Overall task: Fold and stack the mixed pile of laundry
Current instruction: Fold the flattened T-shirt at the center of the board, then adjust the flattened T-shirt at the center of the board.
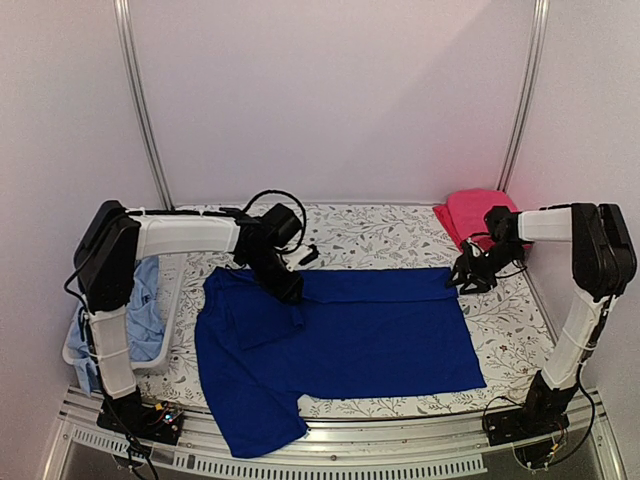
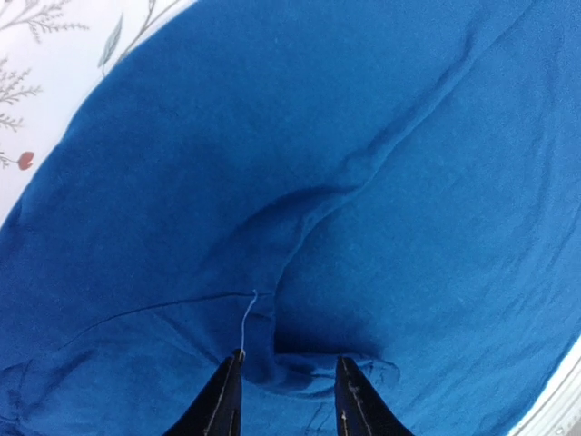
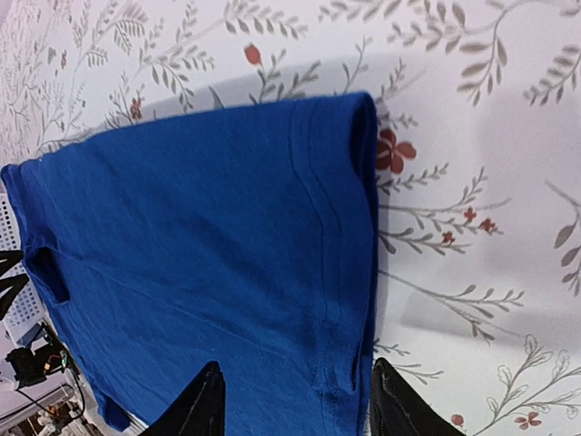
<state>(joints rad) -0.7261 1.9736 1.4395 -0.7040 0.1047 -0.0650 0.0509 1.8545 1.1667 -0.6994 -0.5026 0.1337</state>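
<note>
The royal-blue shirt (image 1: 370, 330) lies spread across the floral table cover (image 1: 380, 235), with a sleeve hanging toward the near edge. My left gripper (image 1: 290, 288) moves just above its upper left part. In the left wrist view the left gripper (image 2: 289, 365) is open, with a small pucker of blue cloth (image 2: 363, 182) lying loose between the tips. My right gripper (image 1: 462, 278) hovers at the shirt's far right corner. In the right wrist view the right gripper (image 3: 297, 368) is open wide, straddling the stitched hem (image 3: 340, 236). A red-pink garment (image 1: 475, 212) lies at the back right.
A white perforated basket (image 1: 165, 335) stands at the left edge with a light-blue garment (image 1: 145, 300) hanging in it. Bare patterned cover (image 3: 472, 136) shows to the right of the shirt's hem. Walls and metal rails close in the back and sides.
</note>
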